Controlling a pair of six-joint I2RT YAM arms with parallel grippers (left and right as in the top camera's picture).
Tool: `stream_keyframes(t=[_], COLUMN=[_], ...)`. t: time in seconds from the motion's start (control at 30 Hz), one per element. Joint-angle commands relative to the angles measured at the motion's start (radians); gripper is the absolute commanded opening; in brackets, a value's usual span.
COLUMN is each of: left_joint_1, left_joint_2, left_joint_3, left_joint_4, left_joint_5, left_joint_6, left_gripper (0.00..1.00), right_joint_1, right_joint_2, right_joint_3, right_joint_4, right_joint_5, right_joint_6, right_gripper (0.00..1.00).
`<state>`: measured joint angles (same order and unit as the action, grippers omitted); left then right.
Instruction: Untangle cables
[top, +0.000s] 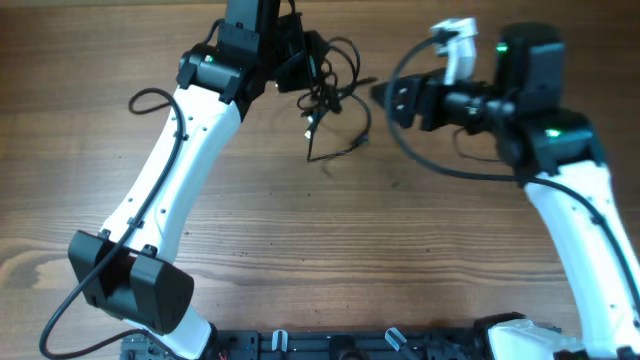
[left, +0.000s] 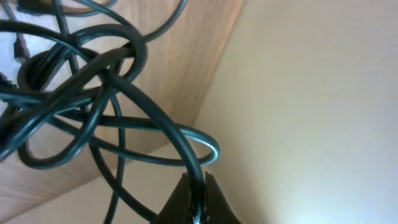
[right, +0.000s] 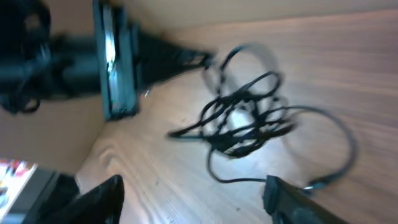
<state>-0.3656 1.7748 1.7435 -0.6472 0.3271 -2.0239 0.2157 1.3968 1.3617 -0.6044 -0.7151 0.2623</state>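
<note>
The cables (top: 325, 95) are thin black cords knotted in a tangle near the table's far edge, with loops and a plug end trailing toward the middle. My left gripper (top: 308, 62) is shut on one strand of the cables (left: 124, 106) and holds the tangle partly lifted; the pinched cord shows between the fingertips (left: 198, 183). My right gripper (top: 385, 98) is open and empty, just right of the tangle. In the right wrist view the cables (right: 245, 121) lie ahead of its spread fingers (right: 193, 196), a loose loop running by the right finger.
The wooden table (top: 330, 250) carries both arms. A thicker black robot cable (top: 440, 165) loops off the right arm near the tangle. The left arm's base (top: 130, 280) stands at front left. The table's far edge is right behind the tangle.
</note>
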Motion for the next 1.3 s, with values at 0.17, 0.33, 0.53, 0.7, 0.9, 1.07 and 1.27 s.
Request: stream_keyframes(t=[0.17,0.33,0.53,0.7,0.9,1.07,1.27], left_joint_1=[0.053,0.059,0.055,0.053,0.048,0.025,0.016], left_joint_2=[-0.011,-0.011,-0.011,-0.011,-0.011,-0.011,-0.011], left_joint_3=[0.01,0.01,0.01,0.01,0.01,0.01,0.01], left_joint_4=[0.222,0.224,0.222,0.221,0.21,0.209,0.065], left_joint_5=[-0.021,0.009,0.061,0.13,0.182,0.182,0.142], left_joint_6=[-0.158,-0.158,-0.158,-0.158,-0.157,-0.157,-0.084], left_gripper=[0.04,0.04,0.04,0.04,0.04,0.04,0.04], right_joint_1=[0.092,0.105,0.178,0.194,0.184,0.172,0.146], right_joint_2=[0.19,0.281,0.357,0.407,0.413,0.413,0.413], right_joint_3=[-0.016,-0.016,-0.016,-0.016,-0.016,-0.016,-0.016], right_joint_4=[0.099,0.268,0.423,0.56,0.68,0.724,0.651], right_joint_5=[0.099,0.104,0.117,0.277,0.391,0.468,0.479], right_joint_6=[0.134,0.246,0.268,0.404,0.419,0.418,0.417], right_gripper=[0.54,0.48,0.48,0.48,0.59,0.56,0.22])
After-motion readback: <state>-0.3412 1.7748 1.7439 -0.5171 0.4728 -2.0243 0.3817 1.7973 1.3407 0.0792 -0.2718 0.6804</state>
